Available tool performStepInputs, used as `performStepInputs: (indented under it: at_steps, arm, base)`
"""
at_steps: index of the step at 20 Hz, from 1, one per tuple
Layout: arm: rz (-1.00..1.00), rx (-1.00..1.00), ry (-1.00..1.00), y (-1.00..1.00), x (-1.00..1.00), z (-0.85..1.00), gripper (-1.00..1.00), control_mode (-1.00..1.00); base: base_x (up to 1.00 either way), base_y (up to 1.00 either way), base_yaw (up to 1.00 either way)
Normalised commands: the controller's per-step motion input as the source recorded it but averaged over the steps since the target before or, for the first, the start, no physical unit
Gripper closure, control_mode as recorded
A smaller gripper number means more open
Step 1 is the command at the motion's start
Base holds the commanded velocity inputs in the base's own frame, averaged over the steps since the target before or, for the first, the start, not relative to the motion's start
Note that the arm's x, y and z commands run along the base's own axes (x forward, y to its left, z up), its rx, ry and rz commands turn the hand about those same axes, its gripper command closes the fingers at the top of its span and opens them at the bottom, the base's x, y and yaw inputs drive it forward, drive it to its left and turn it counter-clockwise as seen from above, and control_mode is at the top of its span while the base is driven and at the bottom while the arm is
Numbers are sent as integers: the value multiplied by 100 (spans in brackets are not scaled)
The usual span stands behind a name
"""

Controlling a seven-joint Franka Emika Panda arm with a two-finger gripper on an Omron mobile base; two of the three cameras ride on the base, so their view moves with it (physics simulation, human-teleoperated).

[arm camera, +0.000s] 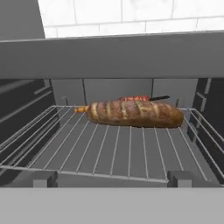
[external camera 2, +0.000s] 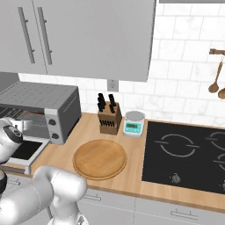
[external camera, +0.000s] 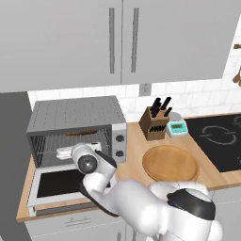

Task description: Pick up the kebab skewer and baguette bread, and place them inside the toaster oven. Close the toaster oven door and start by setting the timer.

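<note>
We see baguette bread [arm camera: 134, 113] w/ kebab skewer [arm camera: 141, 98] behind, at rack's [arm camera: 109, 153] back edge; tool [arm camera: 112, 178] spread, holding nothing.

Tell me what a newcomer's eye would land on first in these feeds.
Probably the baguette bread lying on the wire rack inside the toaster oven, with the kebab skewer just behind it. Next, the toaster oven door hanging wide open over the counter edge, the open gripper at the oven mouth. To the right, a round wooden board sits beside a knife block.
</note>
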Motion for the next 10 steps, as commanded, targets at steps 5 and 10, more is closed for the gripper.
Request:
performStepInputs:
  at_steps: [5,10]
  arm:
    - [-3,0,9,0,-87,6,-100,-100]
    - [-1,0,8,0,-74,11,-100,-100]
  base:
    - [0,0,0]
    - [0,0,0]
